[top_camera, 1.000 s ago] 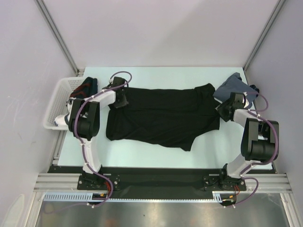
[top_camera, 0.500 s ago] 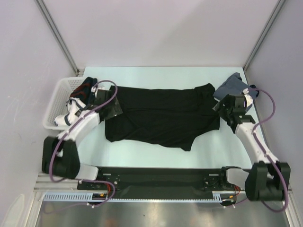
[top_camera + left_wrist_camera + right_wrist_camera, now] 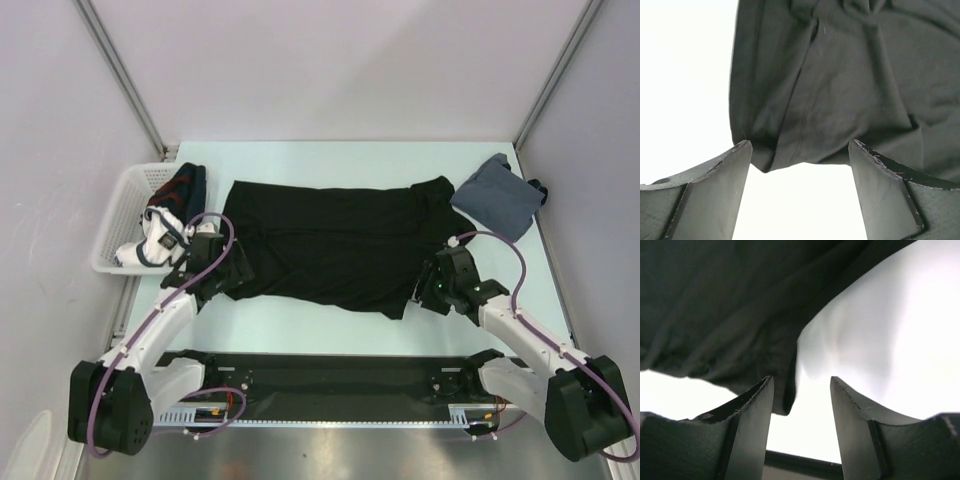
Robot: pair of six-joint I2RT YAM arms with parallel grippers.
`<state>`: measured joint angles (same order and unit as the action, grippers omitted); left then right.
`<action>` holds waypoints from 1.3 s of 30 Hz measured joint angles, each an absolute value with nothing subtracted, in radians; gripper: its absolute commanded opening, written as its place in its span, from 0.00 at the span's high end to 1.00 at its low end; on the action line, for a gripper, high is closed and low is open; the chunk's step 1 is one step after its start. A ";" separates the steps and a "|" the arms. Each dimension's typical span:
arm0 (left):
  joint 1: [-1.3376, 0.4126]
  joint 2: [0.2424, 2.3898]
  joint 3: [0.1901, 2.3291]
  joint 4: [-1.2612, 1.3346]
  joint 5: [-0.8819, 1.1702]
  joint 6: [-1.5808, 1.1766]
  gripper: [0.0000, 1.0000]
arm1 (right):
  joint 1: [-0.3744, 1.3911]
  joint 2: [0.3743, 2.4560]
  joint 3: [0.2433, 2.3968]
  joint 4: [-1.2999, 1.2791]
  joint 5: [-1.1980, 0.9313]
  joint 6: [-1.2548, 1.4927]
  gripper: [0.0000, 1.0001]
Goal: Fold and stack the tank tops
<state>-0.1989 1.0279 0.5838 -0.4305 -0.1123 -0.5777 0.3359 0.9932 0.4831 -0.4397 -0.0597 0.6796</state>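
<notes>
Top external: both arms sit low at the near edge of the black tank top (image 3: pixel 340 240), set for a first fold.
The left fingers (image 3: pixel 710 195) gape wide, a hem corner lying between them, ungripped; the right fingers (image 3: pixel 745 430) stand half apart, cloth edge beside one, nothing held. The top lies spread on the tabletop (image 3: pixel 300 325); the blue-grey tank top (image 3: pixel 497 195) lies folded at the far right corner. Next, by my reading: pinch both near corners, lift together, carry that edge across.
</notes>
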 measured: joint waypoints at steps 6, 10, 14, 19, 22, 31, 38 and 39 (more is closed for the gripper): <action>-0.199 0.974 0.511 -0.406 -0.057 -0.606 0.18 | 0.447 1.016 0.471 -0.394 -0.091 0.735 0.52; -0.199 0.982 0.503 -0.392 -0.049 -0.614 0.19 | 0.468 1.022 0.463 -0.363 -0.084 0.757 0.59; -0.199 1.003 0.503 -0.375 -0.052 -0.623 0.22 | 0.469 1.034 0.462 -0.343 -0.062 0.765 0.97; -0.199 1.017 0.503 -0.375 -0.075 -0.632 0.28 | 0.469 1.037 0.459 -0.353 -0.017 0.784 1.00; -0.199 1.030 0.503 -0.372 -0.075 -0.636 0.53 | 0.470 0.957 0.431 -0.383 0.023 0.793 1.00; -0.199 1.133 0.503 -0.347 -0.049 -0.628 0.51 | 0.470 0.921 0.405 -0.429 0.065 0.797 1.00; -0.199 1.128 0.503 -0.363 -0.104 -0.630 0.51 | 0.470 0.934 0.405 -0.428 0.068 0.796 1.00; -0.199 1.124 0.503 -0.364 -0.113 -0.629 0.54 | 0.470 0.936 0.405 -0.428 0.068 0.796 1.00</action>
